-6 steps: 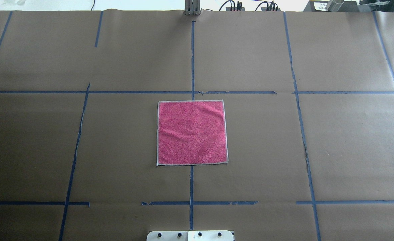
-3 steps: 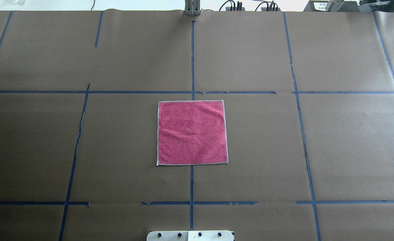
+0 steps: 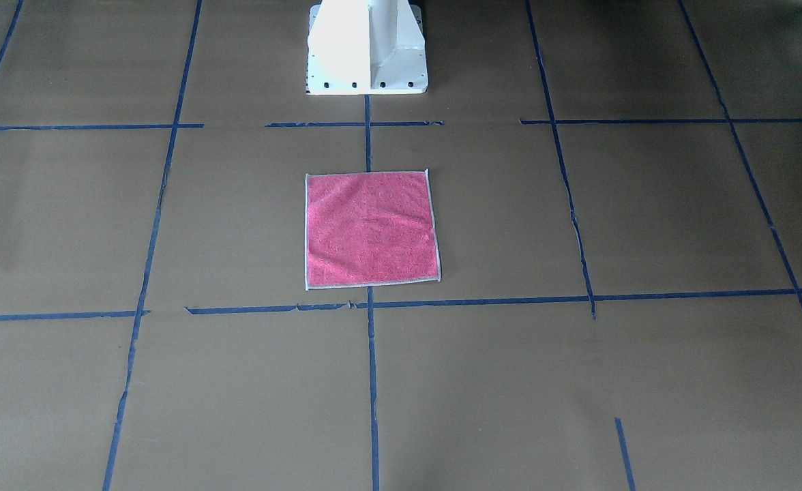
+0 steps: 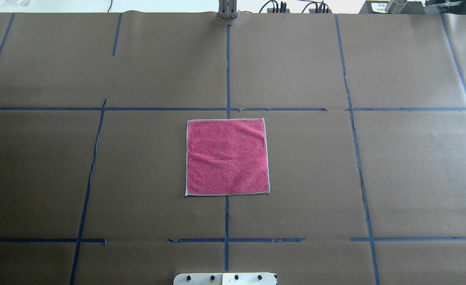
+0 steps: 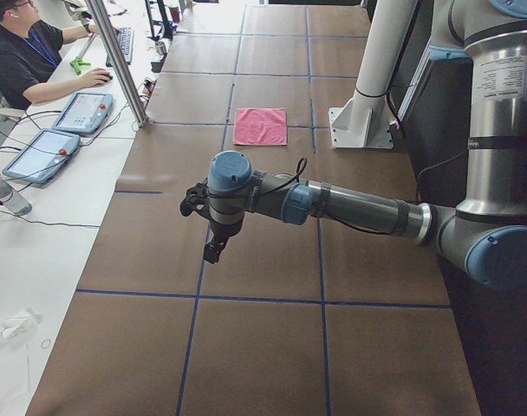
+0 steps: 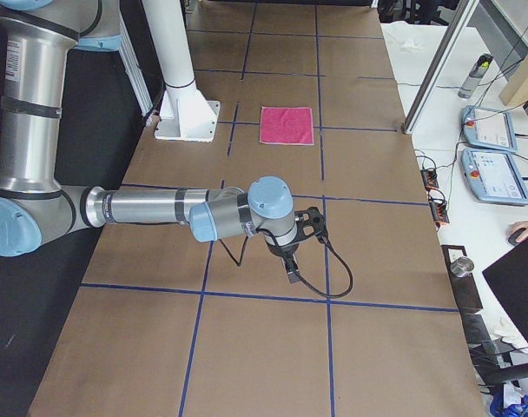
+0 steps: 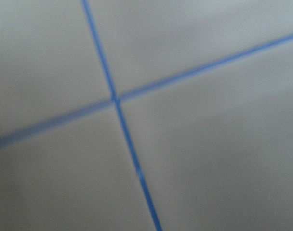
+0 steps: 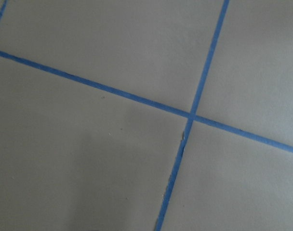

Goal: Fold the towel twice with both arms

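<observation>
The towel (image 4: pixel 227 157) lies flat and unfolded, pink face up with its pale grey border all around, in the middle of the brown table; it also shows in the front view (image 3: pixel 371 229). Both arms are outside the overhead and front views. In the left side view my left gripper (image 5: pixel 213 251) hangs over the table far from the towel (image 5: pixel 260 126). In the right side view my right gripper (image 6: pixel 292 274) does the same, far from the towel (image 6: pixel 287 125). I cannot tell whether either gripper is open or shut. Both wrist views show only brown paper and crossing blue tape.
The white pedestal base (image 3: pixel 367 48) stands just behind the towel on the robot's side. Blue tape lines (image 4: pixel 227 71) grid the brown paper. An operator (image 5: pixel 25 56), tablets (image 5: pixel 81 111) and a bottle (image 5: pixel 3 195) are at the far table edge.
</observation>
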Robot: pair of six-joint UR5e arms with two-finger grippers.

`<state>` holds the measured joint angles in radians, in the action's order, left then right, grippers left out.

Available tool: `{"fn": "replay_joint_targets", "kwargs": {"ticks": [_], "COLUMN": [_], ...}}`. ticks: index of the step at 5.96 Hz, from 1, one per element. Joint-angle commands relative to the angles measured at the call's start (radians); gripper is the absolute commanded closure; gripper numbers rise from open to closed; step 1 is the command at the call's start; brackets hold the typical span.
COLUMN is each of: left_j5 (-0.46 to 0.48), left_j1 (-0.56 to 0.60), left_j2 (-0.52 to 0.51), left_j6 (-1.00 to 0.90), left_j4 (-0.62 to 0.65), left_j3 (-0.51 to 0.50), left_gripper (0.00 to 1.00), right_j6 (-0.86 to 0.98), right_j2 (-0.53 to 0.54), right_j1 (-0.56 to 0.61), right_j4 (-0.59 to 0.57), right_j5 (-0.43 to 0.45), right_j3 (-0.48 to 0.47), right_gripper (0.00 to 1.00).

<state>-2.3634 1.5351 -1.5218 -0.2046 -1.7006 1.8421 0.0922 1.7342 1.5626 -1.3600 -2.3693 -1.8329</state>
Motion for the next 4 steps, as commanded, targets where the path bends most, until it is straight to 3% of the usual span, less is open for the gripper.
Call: {"fn": "replay_joint_targets", "kwargs": {"ticks": [1, 2, 3, 4], "left_j5": [-0.107, -0.150, -0.146, -0.133], "left_j1": [-0.007, -0.032, -0.134, -0.241], "left_j2": [-0.021, -0.024, -0.026, -0.064], "left_j6": [0.060, 0.103, 0.138, 0.388], "left_j4": [-0.080, -0.188, -0.201, -0.209], "left_j3": [0.009, 0.009, 0.009, 0.012], "left_gripper": [0.00, 0.00, 0.00, 0.00], "right_j6": [-0.157, -0.283, -0.399, -0.510], "right_j2": [-0.062, -0.062, -0.064, -0.091], "right_j1": [-0.042, -0.096, -0.174, -0.240], "right_j4": [0.004, 0.004, 0.004, 0.004], "right_j5": [-0.049, -0.051, -0.047, -0.045], "right_j3": [-0.043, -0.107, -0.167, -0.192], "right_gripper": [0.00, 0.00, 0.00, 0.00]}}
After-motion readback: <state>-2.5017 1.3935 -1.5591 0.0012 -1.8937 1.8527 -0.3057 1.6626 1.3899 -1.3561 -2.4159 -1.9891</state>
